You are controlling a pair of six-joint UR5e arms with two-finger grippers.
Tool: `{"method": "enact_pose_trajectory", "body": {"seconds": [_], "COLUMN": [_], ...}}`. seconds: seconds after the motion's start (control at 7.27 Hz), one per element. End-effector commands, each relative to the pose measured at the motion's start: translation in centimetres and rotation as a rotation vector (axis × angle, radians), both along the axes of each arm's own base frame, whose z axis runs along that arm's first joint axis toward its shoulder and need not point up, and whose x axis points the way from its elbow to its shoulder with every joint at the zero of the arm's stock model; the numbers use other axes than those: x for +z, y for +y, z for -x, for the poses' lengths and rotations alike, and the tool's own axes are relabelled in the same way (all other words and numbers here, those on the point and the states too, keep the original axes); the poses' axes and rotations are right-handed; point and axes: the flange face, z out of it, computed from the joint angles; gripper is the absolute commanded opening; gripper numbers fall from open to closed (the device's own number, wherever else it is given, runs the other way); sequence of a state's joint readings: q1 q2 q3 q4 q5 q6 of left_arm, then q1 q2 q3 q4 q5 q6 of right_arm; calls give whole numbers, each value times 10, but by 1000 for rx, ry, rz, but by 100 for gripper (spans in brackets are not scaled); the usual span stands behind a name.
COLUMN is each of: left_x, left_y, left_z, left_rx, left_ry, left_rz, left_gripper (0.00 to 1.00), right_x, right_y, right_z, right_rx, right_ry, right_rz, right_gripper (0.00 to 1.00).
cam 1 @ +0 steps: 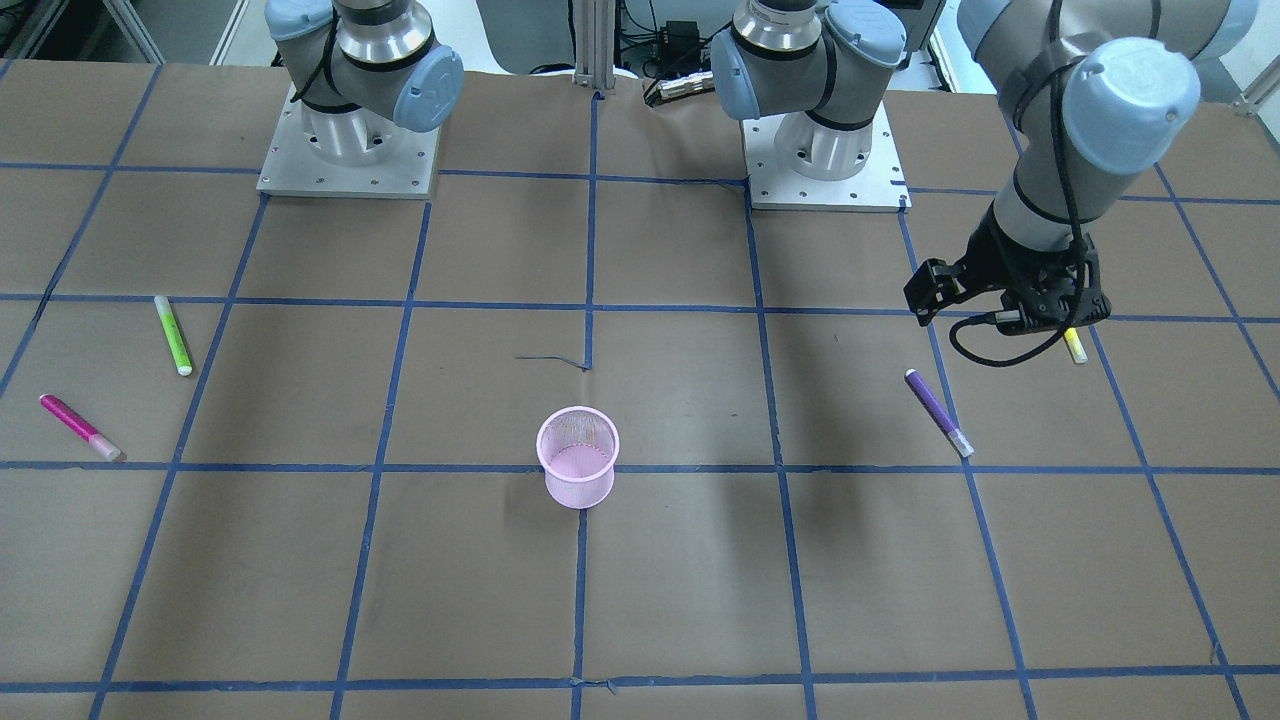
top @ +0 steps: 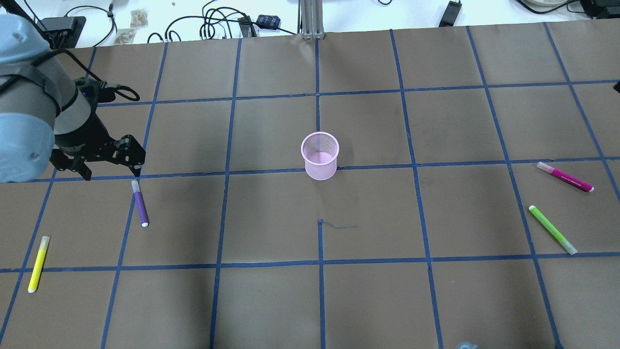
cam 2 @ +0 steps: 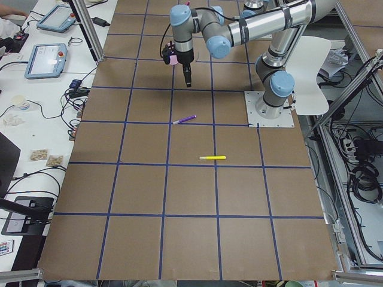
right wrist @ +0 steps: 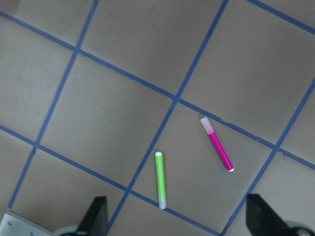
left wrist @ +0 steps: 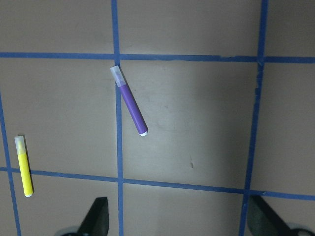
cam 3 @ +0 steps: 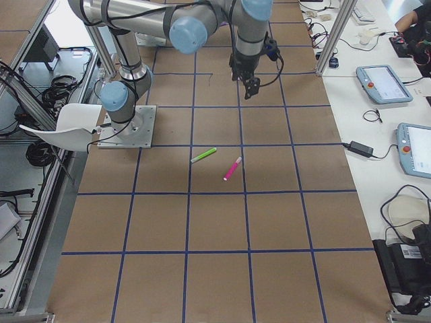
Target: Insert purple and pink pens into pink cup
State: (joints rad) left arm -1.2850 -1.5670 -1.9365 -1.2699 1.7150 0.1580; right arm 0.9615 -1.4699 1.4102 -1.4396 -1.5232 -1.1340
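The yellow pen [top: 38,264] lies at the far left of the table [top: 271,300], not far from the purple pen. Next along, the left gripper [left wrist: 179,219] hangs above the table with its fingers spread wide and nothing between them. The purple pen [top: 140,203] lies flat just beside it, along a tape line.

The step in hand looks to be the reach for this pen. In the left wrist view the pen sits up and to the left of the gap between the fingers, so the gripper likely needs to shift over it before it descends. The barrel runs almost square to the closing line, so a small wrist turn should do. A grip on the middle of the barrel, or a little toward one end, would make it easier to tip the pen upright later. The fingers should come down with one on each side of the pen, so that they do not nudge it and roll it away.

The cup [top: 319,155] stands upright at mid-table, a pink mesh one, and nothing is in it.

Right of it lie the pink pen [top: 565,177] and the green pen [top: 552,229], near each other but apart. The right gripper [right wrist: 179,219] is high above them, with its fingers apart and empty.
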Motion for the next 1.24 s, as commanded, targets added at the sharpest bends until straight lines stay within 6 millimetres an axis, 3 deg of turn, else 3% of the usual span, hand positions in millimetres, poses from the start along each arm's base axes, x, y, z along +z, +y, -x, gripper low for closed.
{"method": "enact_pose_trajectory", "body": {"seconds": [0.0,0.14,0.28,0.41,0.55,0.69,0.83,1.1], "left_x": [-66,-84,-95,-115,-121,-126,-140,-158], "left_y": [12,18,25,40,45,45,42,34], "left_z": [-41,-52,-54,-47,-44,-43,-41,-49], "left_rx": [64,114,132,189,207,262,363,364], "left_ry": [44,70,64,78,81,81,79,45], "left_rz": [66,120,131,95,81,75,49,40], "left_gripper": [100,100,100,100,100,100,100,98], "right_x": [-77,-139,-213,-269,-292,-311,-327,-350], "right_y": [11,15,17,33,36,34,45,63], "right_z": [96,146,178,207,214,207,201,187], "right_rx": [242,266,375,387,370,437,453,425], "right_ry": [-67,-79,-166,-232,-308,-352,-393,-447], "right_rz": [78,127,246,290,378,455,470,518], "right_gripper": [100,100,100,99,97,97,96,97]}}
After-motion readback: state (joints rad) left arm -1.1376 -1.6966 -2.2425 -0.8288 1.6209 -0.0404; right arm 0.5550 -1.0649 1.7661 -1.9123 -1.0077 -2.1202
